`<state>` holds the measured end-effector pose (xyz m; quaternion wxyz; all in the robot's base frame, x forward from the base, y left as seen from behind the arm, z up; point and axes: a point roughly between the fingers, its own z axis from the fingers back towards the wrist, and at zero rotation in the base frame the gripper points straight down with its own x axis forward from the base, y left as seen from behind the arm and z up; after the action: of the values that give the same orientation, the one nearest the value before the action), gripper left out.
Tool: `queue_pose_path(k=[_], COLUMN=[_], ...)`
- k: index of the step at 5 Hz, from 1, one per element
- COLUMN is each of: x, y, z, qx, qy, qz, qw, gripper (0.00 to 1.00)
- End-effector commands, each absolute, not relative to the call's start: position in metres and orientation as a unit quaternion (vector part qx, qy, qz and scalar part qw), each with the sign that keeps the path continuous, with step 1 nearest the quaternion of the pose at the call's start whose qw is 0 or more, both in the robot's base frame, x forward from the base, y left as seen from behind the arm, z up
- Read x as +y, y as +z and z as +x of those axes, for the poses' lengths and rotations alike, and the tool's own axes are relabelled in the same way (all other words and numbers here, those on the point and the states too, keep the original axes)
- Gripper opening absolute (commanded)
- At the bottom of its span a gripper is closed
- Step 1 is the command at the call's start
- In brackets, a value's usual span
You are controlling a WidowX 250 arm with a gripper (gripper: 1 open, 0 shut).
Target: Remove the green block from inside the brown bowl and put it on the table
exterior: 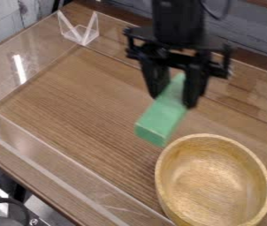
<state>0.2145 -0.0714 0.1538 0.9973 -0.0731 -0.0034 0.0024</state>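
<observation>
A: Gripper [179,88] status?
B: Pointing down, jaws clamped on the top end of the green block [164,116]. Block hangs tilted, lower end toward the camera, clear of the table [77,97].
A: Block appearance?
B: 1 flat, elongated bar, solid bright green, no markings (edges slightly blurred).
A: Position relative to the brown bowl [214,183]?
B: Outside it, above bare wood just beside the bowl's upper-left rim. Bowl is light tan wood, thick rim, nothing inside.

Even bright light, soft low-resolution picture, motion blur on claw [178,86], white glare on acrylic walls [30,66]
</observation>
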Motion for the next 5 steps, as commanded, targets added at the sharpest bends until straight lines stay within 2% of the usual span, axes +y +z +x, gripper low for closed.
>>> queue_pose_path(k=[1,5], x=[-0.079,-0.083], y=[0.166,0.175], z=[0.214,0.201], qx=[-0.033,-0.04], qy=[-0.012,-0.023], qz=[-0.075,-0.076], qw=[0.997,0.996], gripper=[0.0,0.0])
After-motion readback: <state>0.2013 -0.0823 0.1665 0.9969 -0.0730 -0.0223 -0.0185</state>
